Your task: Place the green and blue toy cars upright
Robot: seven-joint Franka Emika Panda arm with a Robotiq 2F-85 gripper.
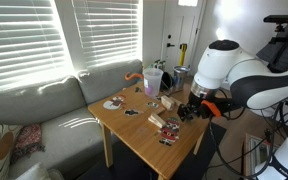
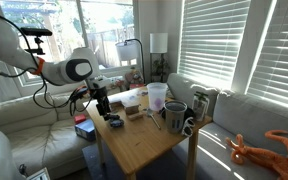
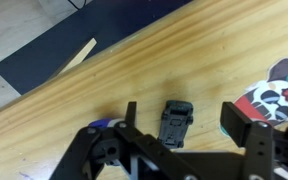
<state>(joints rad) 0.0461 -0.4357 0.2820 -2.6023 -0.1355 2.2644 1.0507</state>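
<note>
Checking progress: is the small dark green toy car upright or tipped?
Apparently tipped: the small dark green toy car shows its black underside to the wrist camera above.

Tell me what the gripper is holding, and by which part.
Nothing is held. The gripper is open, its fingers either side of the green car on the table, not touching it.

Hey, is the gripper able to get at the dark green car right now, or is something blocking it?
Probably yes. In the wrist view the dark green car lies between the fingers of the open gripper, with nothing over it. The blue car sits close outside one finger and might get nudged.
</note>
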